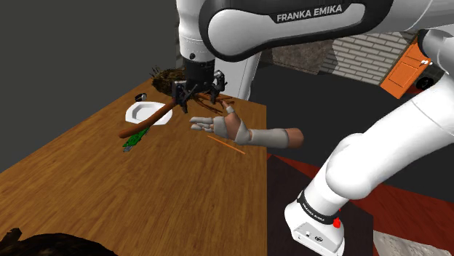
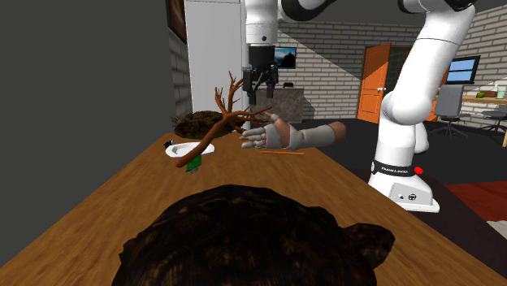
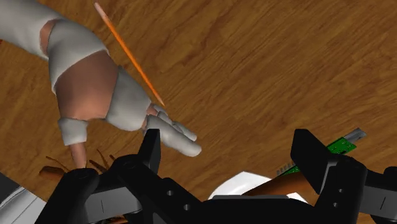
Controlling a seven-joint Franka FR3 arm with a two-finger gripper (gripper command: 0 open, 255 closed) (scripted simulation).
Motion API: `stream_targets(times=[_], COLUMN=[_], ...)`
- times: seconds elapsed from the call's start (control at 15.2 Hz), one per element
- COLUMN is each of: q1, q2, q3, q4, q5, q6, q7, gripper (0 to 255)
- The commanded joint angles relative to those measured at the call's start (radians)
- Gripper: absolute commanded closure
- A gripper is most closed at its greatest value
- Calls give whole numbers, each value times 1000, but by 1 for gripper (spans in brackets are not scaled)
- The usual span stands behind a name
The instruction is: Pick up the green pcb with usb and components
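While the white arm (image 1: 320,25) lettered FRANKA EMIKA reaches over the wooden table (image 1: 167,189), its black gripper (image 3: 229,141) hangs spread and empty near the white dish (image 1: 142,113), with the green pcb (image 1: 135,140) lying just beside that dish.

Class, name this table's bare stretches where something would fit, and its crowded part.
Bare: the middle of the table, between the dark shaggy lump and the green pcb. Crowded: the far end, where branch, white dish, model hand and orange stick cluster.
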Motion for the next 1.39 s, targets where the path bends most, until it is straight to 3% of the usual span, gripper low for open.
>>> stream_targets(times=[0.0,0.26,0.46,0.86,1.32], q1=[-16,-13,23,148,311], q2=[95,304,467,782,1143], q3=[41,100,108,55,-40], q4=[53,192,316,622,1108], q5=[-41,-149,-234,-357,-416], q6=[7,-14,-50,-153,-321], q7=[103,309,450,652,752], gripper=[0,0,0,0,0])
